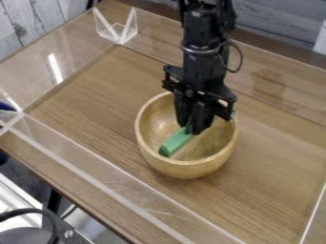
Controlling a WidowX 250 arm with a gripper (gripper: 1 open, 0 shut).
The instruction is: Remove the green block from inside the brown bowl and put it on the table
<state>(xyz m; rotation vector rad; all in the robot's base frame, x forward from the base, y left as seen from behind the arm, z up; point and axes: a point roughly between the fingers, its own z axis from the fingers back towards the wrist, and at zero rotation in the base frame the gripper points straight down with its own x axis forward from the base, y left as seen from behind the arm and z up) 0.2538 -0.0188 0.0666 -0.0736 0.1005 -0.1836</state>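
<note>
Gripper [193, 129] was pinched on the upper end of the green block [176, 143], which slanted below its fingertips inside the bowl [155, 158].

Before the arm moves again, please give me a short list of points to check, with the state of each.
- Gripper closed on the green block: ok, its upper end sits between the fingertips.
- Block out of the bowl: not ok, it is inside the rim.
- Bowl upright on the table: ok.
- Block clear of the bowl's bottom: cannot tell.
- Bare table beside the bowl for placing: ok, on the picture's left.
</note>
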